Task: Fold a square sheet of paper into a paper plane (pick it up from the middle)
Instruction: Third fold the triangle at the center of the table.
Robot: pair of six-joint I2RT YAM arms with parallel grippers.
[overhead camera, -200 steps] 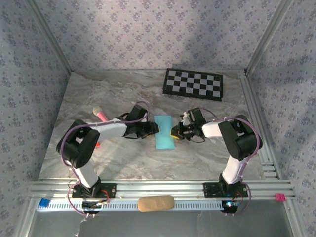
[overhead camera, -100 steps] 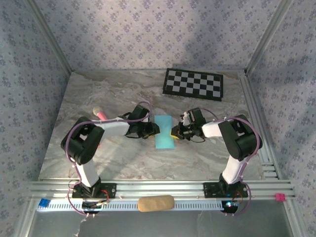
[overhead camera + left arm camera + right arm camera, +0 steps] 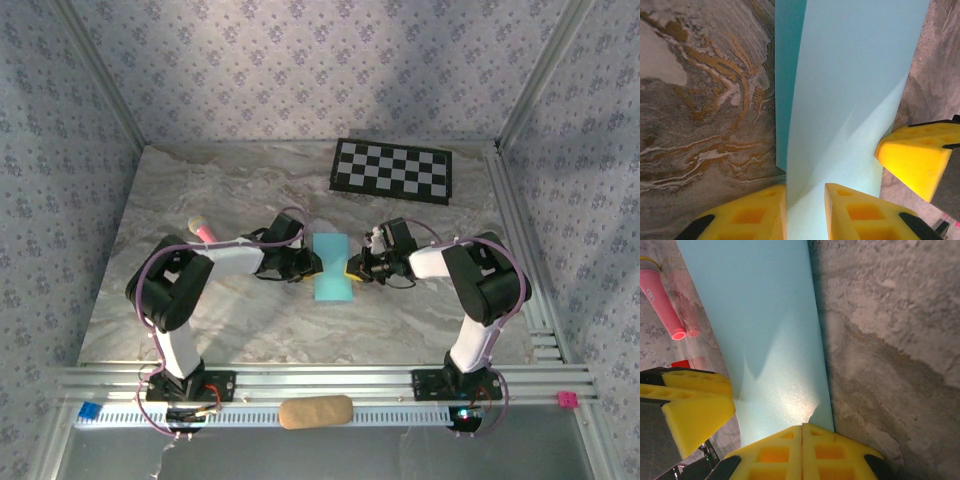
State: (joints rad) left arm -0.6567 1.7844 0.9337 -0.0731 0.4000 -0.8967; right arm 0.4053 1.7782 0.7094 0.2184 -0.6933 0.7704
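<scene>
Right now the square sheet of paper [image 3: 332, 268], folded to a narrow cyan strip, lies mid-desk [image 3: 400, 320] between my two arms, pinched in at its middle. My right claw [image 3: 351, 268] is closed, its pads pressed together on the strip's right edge. My left claw [image 3: 313, 263] has the raised left edge running between its pads with a slim gap showing; I cannot tell whether it bites. Behind, well apart, lies the checkerboard mat [image 3: 392, 170].
</scene>
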